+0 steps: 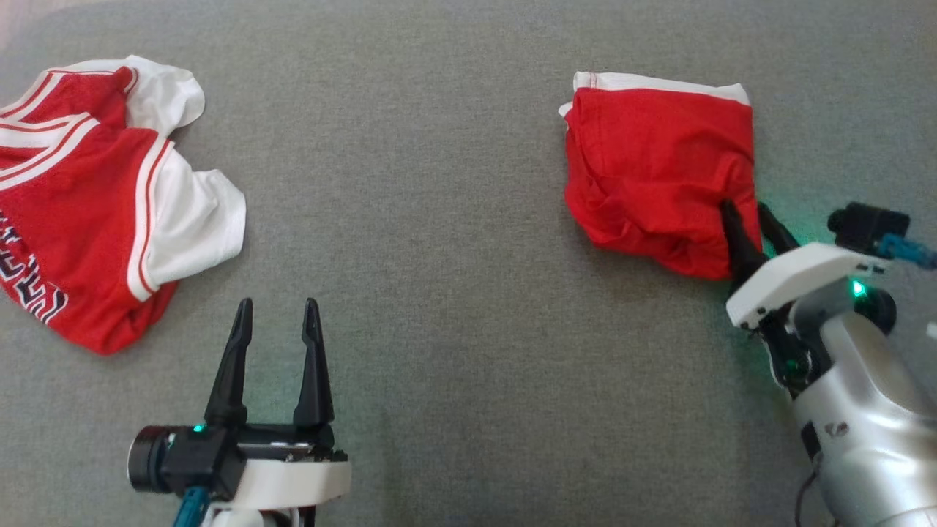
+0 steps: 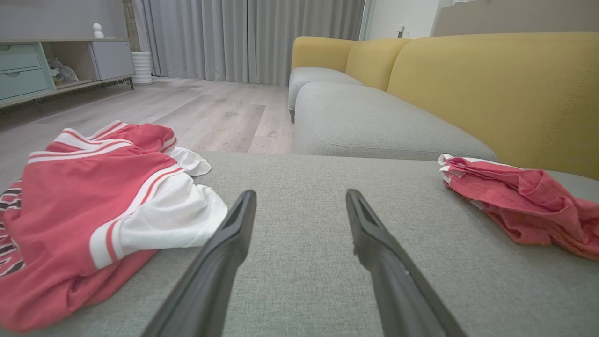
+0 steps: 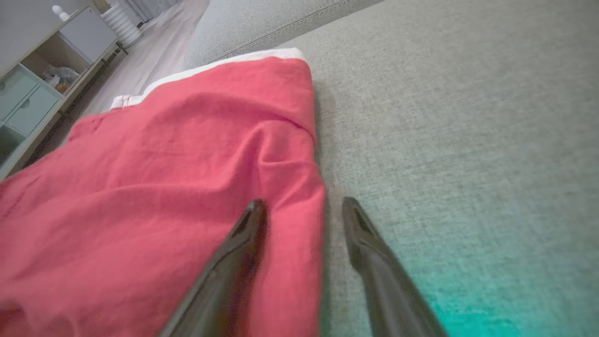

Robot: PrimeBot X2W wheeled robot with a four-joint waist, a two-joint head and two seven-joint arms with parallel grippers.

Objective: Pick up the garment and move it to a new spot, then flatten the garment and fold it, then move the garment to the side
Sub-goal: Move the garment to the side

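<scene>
A folded red garment (image 1: 659,161) with a white band along its far edge lies at the right of the grey cushion (image 1: 439,219); it also appears in the left wrist view (image 2: 519,201) and the right wrist view (image 3: 164,178). My right gripper (image 1: 744,207) is at its near right corner. The jaws are open and straddle the cloth's right edge (image 3: 303,202), one finger lying on the red fabric and the other on bare cushion. My left gripper (image 1: 278,302) stands open over bare cushion at the lower left (image 2: 300,193), holding nothing.
A crumpled red and white jersey (image 1: 80,212) lies at the left of the cushion (image 2: 79,201), just left of my left gripper. Beyond the cushion's far edge are wooden floor (image 2: 187,107), a yellow-backed sofa (image 2: 491,84) and a low cabinet (image 2: 28,65).
</scene>
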